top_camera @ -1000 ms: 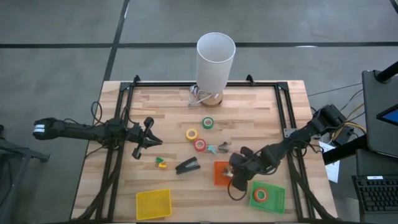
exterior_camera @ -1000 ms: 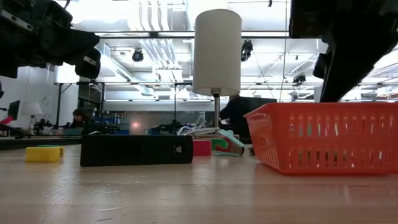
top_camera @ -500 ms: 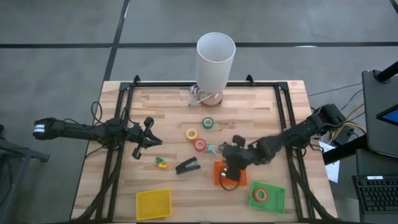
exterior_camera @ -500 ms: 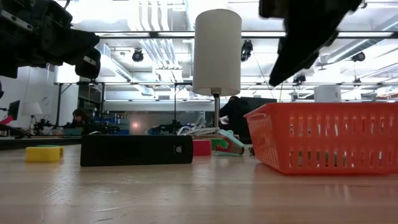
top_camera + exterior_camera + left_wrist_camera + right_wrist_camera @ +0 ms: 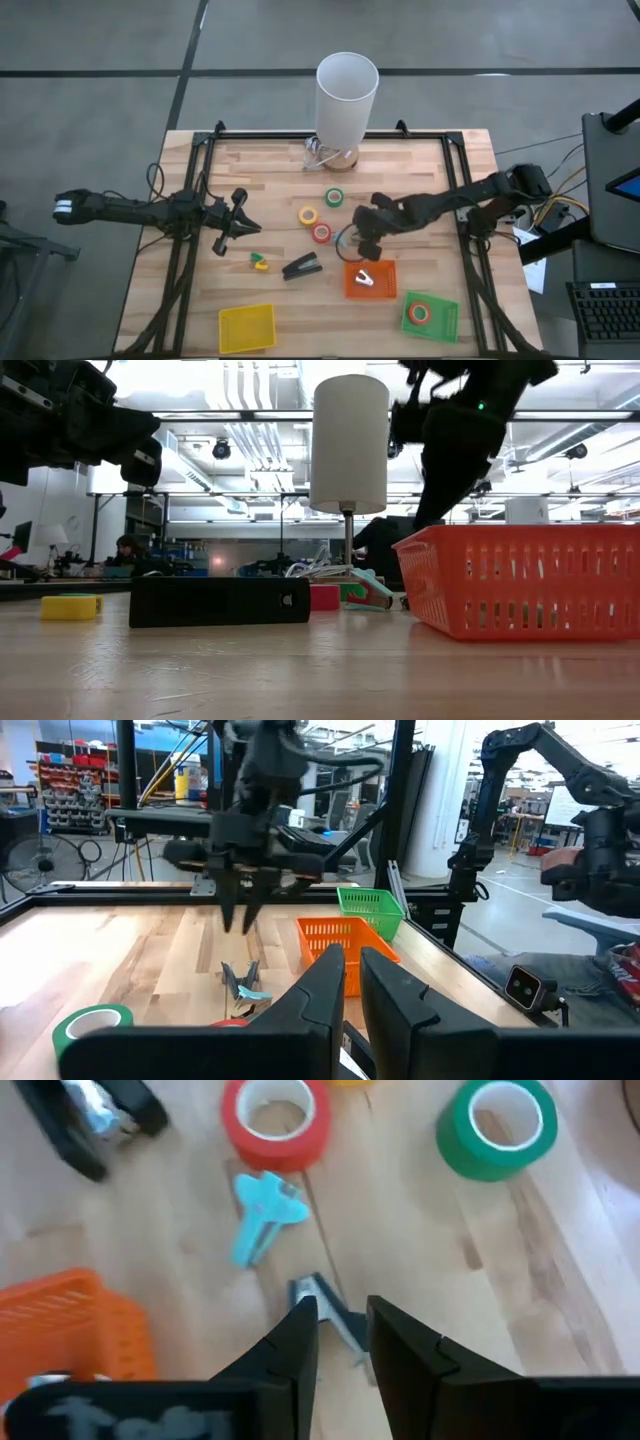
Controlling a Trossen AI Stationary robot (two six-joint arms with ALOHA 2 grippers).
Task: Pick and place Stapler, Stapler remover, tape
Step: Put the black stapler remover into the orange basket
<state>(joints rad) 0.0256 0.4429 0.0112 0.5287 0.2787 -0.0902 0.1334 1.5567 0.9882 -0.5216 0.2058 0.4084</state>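
The black stapler (image 5: 301, 267) lies on the wood near the table's middle, also visible in the right wrist view (image 5: 95, 1120). Green tape (image 5: 334, 198), yellow tape (image 5: 308, 215) and red tape (image 5: 321, 233) lie flat beyond it; another red-orange roll (image 5: 419, 313) sits in the green basket (image 5: 440, 322). A light-blue staple remover (image 5: 265, 1205) lies beside the red tape (image 5: 275, 1120). My right gripper (image 5: 365, 245), open by a narrow gap, hovers over a darker blue piece (image 5: 330, 1315) and touches nothing. My left gripper (image 5: 245, 228) waits shut at the table's left.
An orange basket (image 5: 385, 288) holding a small white piece (image 5: 365, 278) stands just on the near side of my right gripper. A yellow basket (image 5: 247, 328) sits at the near edge. A small yellow-green block (image 5: 260, 262) lies left of the stapler. A tall white cylinder (image 5: 346, 95) stands at the far edge.
My right gripper has swung from over the near side of the orange basket toward the table's far edge and left, ending above the darker blue piece near the staple remover beside the red tape. The small white piece inside the orange basket now shows uncovered.
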